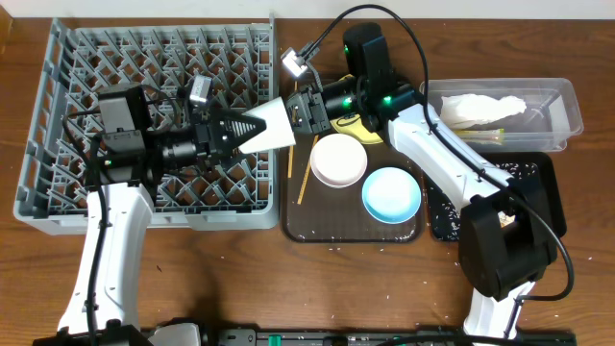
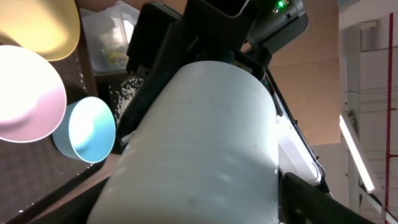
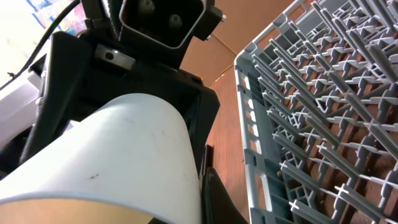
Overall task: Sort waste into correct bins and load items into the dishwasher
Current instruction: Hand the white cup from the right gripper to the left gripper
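Note:
A small white cup (image 1: 270,129) hangs in the air over the right edge of the grey dish rack (image 1: 58,115), lying on its side. My left gripper (image 1: 238,132) is closing on its narrow end and my right gripper (image 1: 301,112) is shut on its wide end. The cup fills the left wrist view (image 2: 199,149) and the right wrist view (image 3: 124,155). The white bowl (image 1: 337,160), light blue bowl (image 1: 391,193) and two chopsticks (image 1: 304,175) lie on the brown tray (image 1: 307,229). The yellow plate (image 1: 352,123) is mostly hidden under my right arm.
The clear tub (image 1: 569,111) at the back right holds the white napkin (image 1: 485,108) and a green-yellow wrapper (image 1: 495,135). The black tray (image 1: 546,183) below it holds loose rice (image 1: 442,207). The right arm's elbow hangs over that tray. The rack's pegs (image 3: 311,112) show in the right wrist view.

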`<control>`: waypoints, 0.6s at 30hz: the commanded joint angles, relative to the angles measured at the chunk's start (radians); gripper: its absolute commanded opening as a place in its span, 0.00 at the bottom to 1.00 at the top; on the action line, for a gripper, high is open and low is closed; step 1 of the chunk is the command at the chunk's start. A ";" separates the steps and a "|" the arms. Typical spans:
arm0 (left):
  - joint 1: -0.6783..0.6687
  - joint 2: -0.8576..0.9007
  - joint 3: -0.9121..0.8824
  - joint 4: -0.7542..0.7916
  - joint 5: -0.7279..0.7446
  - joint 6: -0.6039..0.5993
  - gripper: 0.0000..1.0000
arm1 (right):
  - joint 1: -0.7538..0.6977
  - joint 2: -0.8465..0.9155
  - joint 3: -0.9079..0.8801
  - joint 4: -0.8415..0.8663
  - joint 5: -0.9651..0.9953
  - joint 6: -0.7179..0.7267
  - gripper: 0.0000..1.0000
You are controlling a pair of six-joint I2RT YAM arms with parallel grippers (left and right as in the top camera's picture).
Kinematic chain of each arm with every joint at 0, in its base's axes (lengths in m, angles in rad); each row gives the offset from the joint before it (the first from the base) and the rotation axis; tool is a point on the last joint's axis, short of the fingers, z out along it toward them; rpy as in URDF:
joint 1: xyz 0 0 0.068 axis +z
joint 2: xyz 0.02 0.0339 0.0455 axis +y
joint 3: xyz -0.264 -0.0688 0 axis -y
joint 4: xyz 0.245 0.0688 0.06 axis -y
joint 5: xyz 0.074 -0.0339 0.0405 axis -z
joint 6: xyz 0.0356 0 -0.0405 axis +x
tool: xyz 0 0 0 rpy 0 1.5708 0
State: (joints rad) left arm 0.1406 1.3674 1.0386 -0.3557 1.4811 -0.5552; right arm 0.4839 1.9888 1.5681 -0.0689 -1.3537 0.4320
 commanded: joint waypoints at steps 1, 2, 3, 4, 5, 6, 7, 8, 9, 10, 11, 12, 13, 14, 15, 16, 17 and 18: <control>0.020 -0.003 0.011 0.006 -0.001 -0.001 0.72 | 0.017 0.005 -0.002 -0.003 -0.013 -0.021 0.01; 0.020 -0.003 0.011 0.006 -0.001 -0.001 0.69 | 0.017 0.005 -0.002 -0.003 -0.013 -0.021 0.01; 0.020 -0.003 0.011 0.006 -0.001 -0.001 0.66 | 0.017 0.005 -0.002 -0.003 -0.013 -0.021 0.01; 0.020 -0.003 0.011 0.006 -0.001 -0.001 0.62 | 0.017 0.005 -0.002 -0.003 -0.013 -0.021 0.01; 0.020 -0.003 0.011 0.006 -0.001 -0.001 0.58 | 0.017 0.005 -0.002 -0.003 -0.013 -0.021 0.01; 0.020 -0.003 0.011 0.006 0.000 -0.001 0.54 | 0.017 0.005 -0.002 -0.003 -0.013 -0.021 0.01; 0.020 -0.003 0.011 0.006 0.000 -0.001 0.50 | 0.018 0.005 -0.002 -0.003 -0.013 -0.021 0.01; 0.020 -0.003 0.011 0.006 0.000 -0.001 0.46 | 0.019 0.005 -0.002 -0.003 -0.013 -0.021 0.01; 0.020 -0.003 0.011 0.006 0.000 -0.001 0.42 | 0.020 0.005 -0.002 -0.003 -0.013 -0.021 0.04; 0.020 -0.003 0.011 0.006 0.000 -0.001 0.39 | 0.021 0.005 -0.002 -0.003 -0.013 -0.021 0.11; 0.020 -0.003 0.011 0.006 0.000 -0.001 0.36 | 0.021 0.005 -0.002 -0.003 -0.013 -0.021 0.23; 0.020 -0.003 0.011 0.006 0.000 -0.005 0.35 | 0.021 0.005 -0.002 -0.003 -0.013 -0.021 0.31; 0.020 -0.003 0.011 0.006 0.002 -0.005 0.34 | 0.021 0.005 -0.002 -0.002 -0.012 -0.021 0.40; 0.020 -0.003 0.011 0.006 0.003 -0.007 0.33 | 0.021 0.005 -0.002 -0.002 -0.012 -0.022 0.45; 0.020 -0.003 0.011 0.006 0.003 -0.008 0.32 | 0.020 0.005 -0.002 -0.002 -0.012 -0.022 0.49; 0.020 -0.003 0.011 0.006 0.003 -0.008 0.31 | 0.018 0.005 -0.002 0.001 -0.012 -0.022 0.53; 0.020 -0.003 0.011 0.006 0.003 -0.008 0.31 | 0.013 0.005 -0.002 0.002 -0.012 -0.022 0.58; 0.021 -0.003 0.011 0.006 0.003 -0.008 0.30 | 0.006 0.005 -0.002 0.006 -0.012 -0.022 0.62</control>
State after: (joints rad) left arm 0.1555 1.3674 1.0382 -0.3542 1.4811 -0.5545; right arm 0.4957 1.9892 1.5677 -0.0681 -1.3579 0.4248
